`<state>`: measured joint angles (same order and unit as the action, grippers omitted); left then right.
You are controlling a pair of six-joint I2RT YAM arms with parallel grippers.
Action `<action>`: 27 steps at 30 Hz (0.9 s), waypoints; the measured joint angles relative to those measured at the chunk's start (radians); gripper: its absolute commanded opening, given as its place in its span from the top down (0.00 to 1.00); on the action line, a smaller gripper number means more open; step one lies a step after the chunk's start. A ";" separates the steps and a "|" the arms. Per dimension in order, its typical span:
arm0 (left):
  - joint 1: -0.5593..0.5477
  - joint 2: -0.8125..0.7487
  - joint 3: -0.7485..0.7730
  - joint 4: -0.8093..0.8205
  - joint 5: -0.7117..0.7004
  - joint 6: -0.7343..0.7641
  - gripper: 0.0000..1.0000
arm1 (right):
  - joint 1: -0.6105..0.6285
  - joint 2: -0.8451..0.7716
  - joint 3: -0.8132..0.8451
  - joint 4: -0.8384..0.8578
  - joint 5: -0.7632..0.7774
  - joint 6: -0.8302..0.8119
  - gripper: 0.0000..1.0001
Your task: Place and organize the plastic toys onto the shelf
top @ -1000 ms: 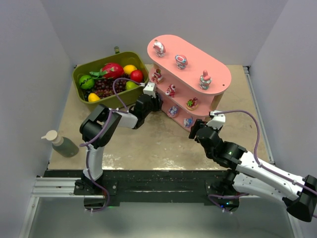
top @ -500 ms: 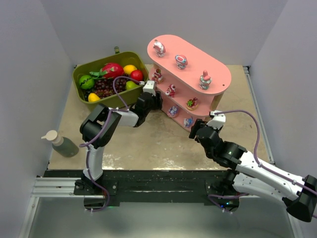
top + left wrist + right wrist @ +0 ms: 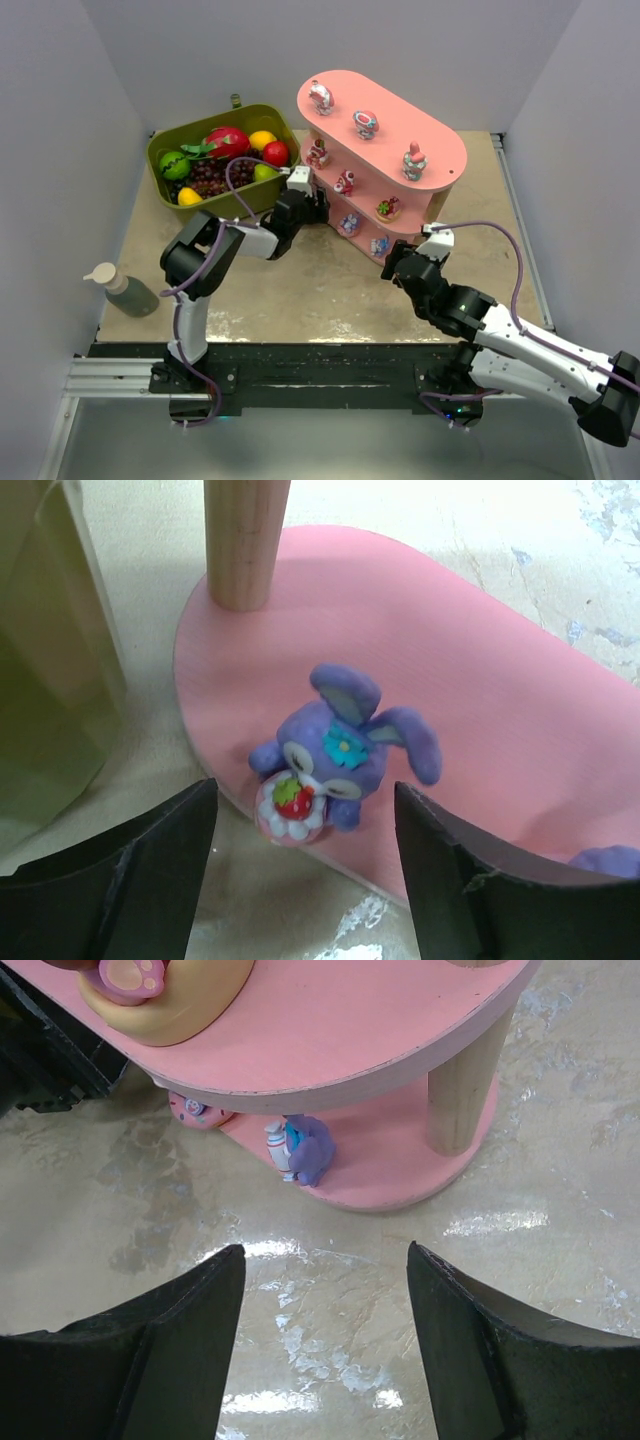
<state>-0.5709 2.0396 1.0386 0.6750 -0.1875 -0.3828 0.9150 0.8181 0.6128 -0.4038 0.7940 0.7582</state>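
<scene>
Toys [image 3: 365, 124] sit on all three shelf [image 3: 395, 118] boards, the bunny [image 3: 345, 752] free inside your spread left gripper [image 3: 302, 825], right gripper [image 3: 325, 1290] spread and empty: task looks nearly done.

Top external view: set high behind both arm bases, facing down and forward, taking in the whole surface [image 3: 300, 290]; left wrist view: close, looking down past the left tool [image 3: 305, 875] onto the bottom board of the shelf [image 3: 480, 710] just ahead; right wrist view: close and low behind the right tool [image 3: 325, 1355], facing that board's other end; all three share this board.
</scene>
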 measured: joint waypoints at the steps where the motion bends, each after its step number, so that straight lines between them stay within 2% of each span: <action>1: 0.000 -0.003 -0.006 0.003 0.000 0.000 0.21 | 0.000 0.000 0.000 0.000 0.000 0.000 0.31; 4: -0.002 -0.022 -0.039 0.001 0.002 0.001 0.12 | -0.002 0.000 0.000 0.000 0.000 0.000 0.31; 6: -0.002 -0.040 -0.068 -0.006 0.003 0.004 0.01 | -0.002 0.000 0.000 -0.001 0.000 0.001 0.30; 12: -0.014 -0.175 -0.204 -0.014 -0.005 0.008 0.00 | -0.005 -0.003 0.000 -0.009 -0.001 0.002 0.30; 18: -0.021 -0.414 -0.340 -0.028 -0.025 -0.003 0.01 | -0.005 -0.037 0.000 -0.040 -0.004 0.009 0.28; 23: -0.025 -0.661 -0.464 -0.123 -0.053 -0.038 0.01 | -0.006 -0.092 0.000 -0.079 -0.024 0.019 0.25; 27: -0.027 -0.896 -0.547 -0.273 -0.058 -0.082 0.02 | -0.006 -0.154 0.000 -0.114 -0.042 0.019 0.24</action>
<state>-0.5980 1.1431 0.4915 0.4019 -0.2459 -0.4648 0.9092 0.6643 0.6132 -0.5175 0.7521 0.7769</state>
